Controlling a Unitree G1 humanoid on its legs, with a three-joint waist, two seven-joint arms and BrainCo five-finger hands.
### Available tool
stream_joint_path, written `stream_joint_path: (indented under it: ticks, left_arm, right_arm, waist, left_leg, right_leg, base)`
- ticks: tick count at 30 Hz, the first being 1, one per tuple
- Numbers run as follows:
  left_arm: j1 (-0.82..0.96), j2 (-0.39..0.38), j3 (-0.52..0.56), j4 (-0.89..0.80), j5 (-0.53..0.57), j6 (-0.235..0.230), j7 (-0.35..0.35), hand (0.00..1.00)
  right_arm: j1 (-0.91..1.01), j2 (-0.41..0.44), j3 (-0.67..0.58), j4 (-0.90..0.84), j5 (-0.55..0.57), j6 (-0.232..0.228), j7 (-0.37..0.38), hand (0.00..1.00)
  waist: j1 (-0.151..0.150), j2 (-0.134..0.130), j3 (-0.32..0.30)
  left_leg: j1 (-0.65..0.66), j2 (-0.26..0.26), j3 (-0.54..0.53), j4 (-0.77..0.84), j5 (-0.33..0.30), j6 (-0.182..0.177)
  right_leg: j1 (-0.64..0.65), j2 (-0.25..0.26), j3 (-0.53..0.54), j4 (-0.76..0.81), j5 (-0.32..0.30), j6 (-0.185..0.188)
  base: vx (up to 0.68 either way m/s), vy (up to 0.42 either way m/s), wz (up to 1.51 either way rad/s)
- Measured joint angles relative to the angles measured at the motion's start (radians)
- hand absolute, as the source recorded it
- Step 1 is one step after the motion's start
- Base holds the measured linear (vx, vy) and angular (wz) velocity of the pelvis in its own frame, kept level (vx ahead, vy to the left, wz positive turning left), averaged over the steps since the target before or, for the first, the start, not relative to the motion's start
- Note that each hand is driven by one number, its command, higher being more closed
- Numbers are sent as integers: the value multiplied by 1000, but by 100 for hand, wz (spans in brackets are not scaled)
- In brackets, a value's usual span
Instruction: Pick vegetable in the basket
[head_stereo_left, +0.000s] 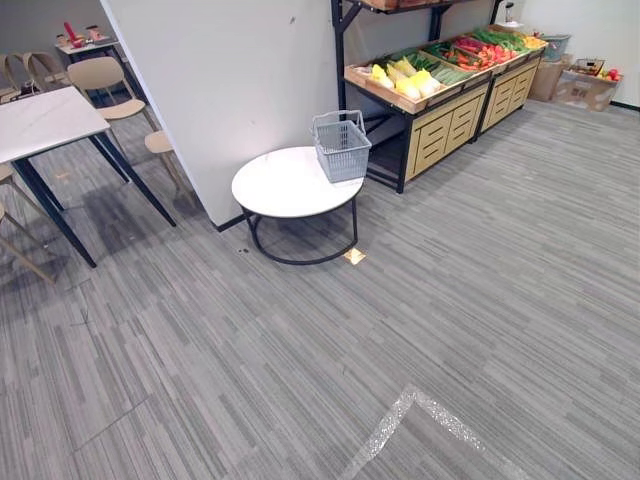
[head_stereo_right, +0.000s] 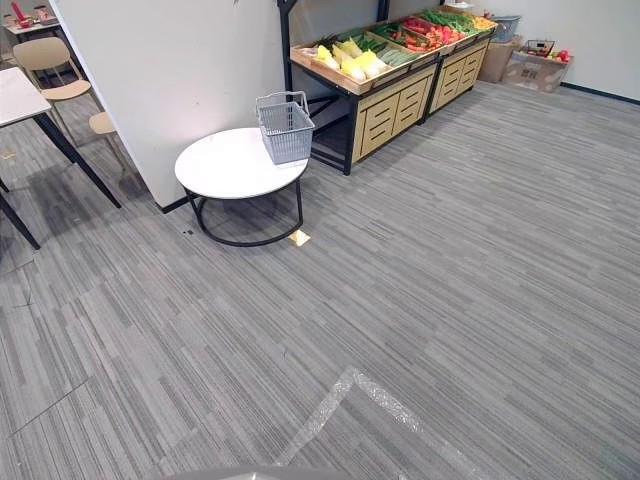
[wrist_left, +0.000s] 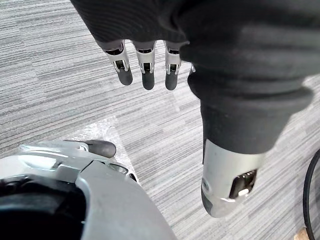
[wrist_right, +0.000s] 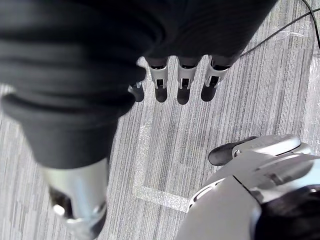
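A grey wire basket (head_stereo_left: 341, 145) stands on the right edge of a round white table (head_stereo_left: 284, 186) some way ahead; it looks empty. Behind it, a wooden produce stand (head_stereo_left: 440, 115) holds yellow-white cabbages (head_stereo_left: 408, 81), green vegetables (head_stereo_left: 443, 70) and red peppers (head_stereo_left: 478, 52). My left hand (wrist_left: 145, 62) hangs over the grey floor with straight fingers, holding nothing. My right hand (wrist_right: 182, 80) also hangs over the floor, fingers straight, holding nothing.
A white wall panel (head_stereo_left: 230, 80) rises just behind the round table. A marble-topped table (head_stereo_left: 40, 125) with beige chairs (head_stereo_left: 105, 85) stands at the left. Cardboard boxes (head_stereo_left: 580, 85) sit by the far wall at the right. Silver tape (head_stereo_left: 400, 425) marks the floor near me.
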Motion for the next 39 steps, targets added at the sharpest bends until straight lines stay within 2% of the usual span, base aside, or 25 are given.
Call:
stream_joint_path:
  ticks: [8, 15, 20, 27, 39]
  left_arm:
    - [-17, 13, -37, 27, 3, 0, 0, 0]
    - [-21, 23, -74, 27, 9, 0, -2, 0]
    - [-21, 26, -73, 27, 58, -1, -7, 0]
    - [-21, 30, -71, 27, 58, -11, -30, 0]
    - [-23, 30, -72, 25, 52, -14, -33, 0]
  right_arm:
    - [-25, 2, -33, 15, 0, 0, 0, 0]
    - [-25, 2, -33, 14, 0, 0, 0, 0]
    - [-21, 3, -33, 14, 1, 0, 2, 0]
    - [-18, 6, -31, 15, 35, -1, 39, 0]
    - [-21, 8, -31, 14, 48, -1, 44, 0]
  waist:
    - [-1, 1, 7]
    - [-1, -1, 7]
    - [-1, -3, 7]
    - [-1, -9, 10]
    - [0, -10, 23]
  left_leg:
    - [10, 7, 3, 0, -12, -16]
    - [8, 13, 12, -5, -12, -16]
    - [10, 20, 30, -5, -14, -12]
    - [14, 22, 37, -1, -20, -16]
    - [27, 24, 50, -2, -23, -20]
  right_leg:
    - [3, 5, 5, -5, -5, 9]
    - [0, 12, 13, -17, -6, 16]
    - [-1, 20, 26, -22, -4, 18]
    - [3, 24, 28, -25, 4, 7]
    - [17, 25, 26, -34, 4, 8]
  base:
    - [-48, -29, -3]
    - [-68, -42, -5]
    - [15, -34, -9]
    - [62, -18, -3]
    - [-34, -28, -1]
